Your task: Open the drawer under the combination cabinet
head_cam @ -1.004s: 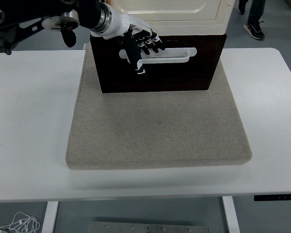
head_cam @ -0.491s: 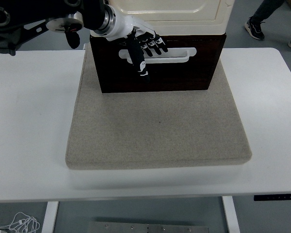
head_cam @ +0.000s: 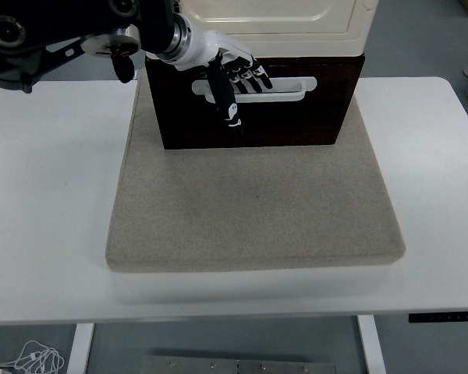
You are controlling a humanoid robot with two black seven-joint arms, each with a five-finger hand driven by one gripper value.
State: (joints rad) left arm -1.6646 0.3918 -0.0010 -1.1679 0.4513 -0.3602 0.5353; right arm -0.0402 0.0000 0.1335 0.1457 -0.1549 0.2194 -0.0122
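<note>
We have our left hand [head_cam: 230,78] up against the front of the drawer [head_cam: 253,101], the dark wooden box that sits under the cream cabinet [head_cam: 273,19] at the far side of the grey mat [head_cam: 253,202]. The drawer looks fully closed, its face flush under the cabinet. Its white handle [head_cam: 277,87] is a long bar running crosswise, left to right, so its long axis lies square to the pull we need, which is straight back toward our side of the worktop [head_cam: 47,202].

Our fingers sit at about the middle of that bar, and only about a third of the handle stretches away to the hand's right. The fingers [head_cam: 249,74] lie over the bar, partly curled, and the thumb hangs down below it across the dark face. We cannot tell for certain whether the fingertips are hooked behind the bar or only resting on it; we judge the grasp not yet firmly closed.

Only our left arm is at the drawer; the right one is out of view. We judge that pulling from the left end may skew the drawer, so this more central hold should serve better.
</note>
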